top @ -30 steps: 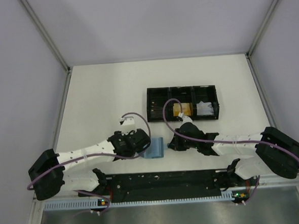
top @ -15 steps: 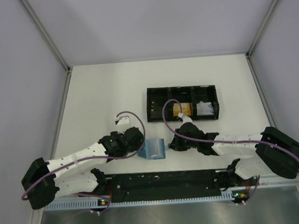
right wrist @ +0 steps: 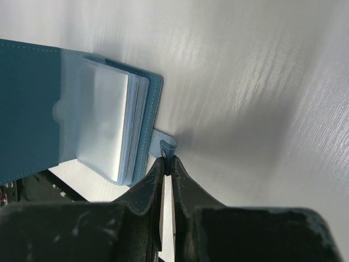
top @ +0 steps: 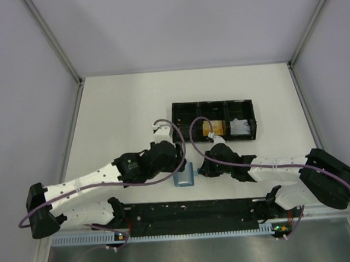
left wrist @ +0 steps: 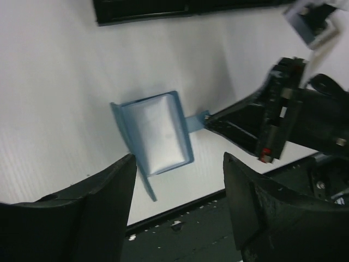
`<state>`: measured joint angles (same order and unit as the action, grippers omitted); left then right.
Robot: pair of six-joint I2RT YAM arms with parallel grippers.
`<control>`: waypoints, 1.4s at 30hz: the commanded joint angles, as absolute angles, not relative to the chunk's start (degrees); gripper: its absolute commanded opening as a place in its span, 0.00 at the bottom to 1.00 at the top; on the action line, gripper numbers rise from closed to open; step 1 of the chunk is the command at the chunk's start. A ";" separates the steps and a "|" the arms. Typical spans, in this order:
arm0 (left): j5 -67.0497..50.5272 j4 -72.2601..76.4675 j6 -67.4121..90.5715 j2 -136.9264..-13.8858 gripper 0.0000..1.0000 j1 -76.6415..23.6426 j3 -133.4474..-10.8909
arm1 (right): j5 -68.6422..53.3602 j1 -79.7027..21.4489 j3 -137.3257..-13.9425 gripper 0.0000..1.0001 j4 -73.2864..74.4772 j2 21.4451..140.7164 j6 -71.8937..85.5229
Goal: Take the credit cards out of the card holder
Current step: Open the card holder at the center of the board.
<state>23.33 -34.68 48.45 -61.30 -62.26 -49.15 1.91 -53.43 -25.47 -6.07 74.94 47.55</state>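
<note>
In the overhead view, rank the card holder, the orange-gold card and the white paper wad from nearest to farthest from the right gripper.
From the right gripper:
1. card holder: on the table just to its left, pinched by its tab.
2. orange-gold card: beyond the gripper, in the middle compartment of the black tray.
3. white paper wad: in the tray's right compartment, farthest.

A white bench (top: 120, 110) forms the bottom of a booth closed in by plain, pale grey-lilac wall panels (top: 186, 23), which meet at slanting aluminium posts (top: 52, 40). The light is soft and even, casting only faint shadows. A brushed metal sheet (top: 200, 257) runs along the near edge.
</note>
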 commanded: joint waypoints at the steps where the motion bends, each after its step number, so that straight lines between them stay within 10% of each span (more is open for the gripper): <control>1: 17.33 -25.85 46.50 -65.64 0.67 -64.95 -53.09 | 3.08 -52.91 -26.28 0.00 -6.94 73.21 46.58; 13: 23.91 -27.78 51.06 -70.76 0.19 -61.18 -42.47 | 3.52 -53.00 -26.10 0.00 -6.42 72.25 46.32; 31: 14.95 -17.93 49.31 -72.07 0.12 -49.58 -28.92 | 6.68 -52.65 -26.54 0.00 -0.97 74.62 48.07; 42: 13.01 -17.93 48.16 -68.64 0.11 -50.18 -29.88 | 4.84 -52.47 -32.77 0.31 7.20 65.93 43.16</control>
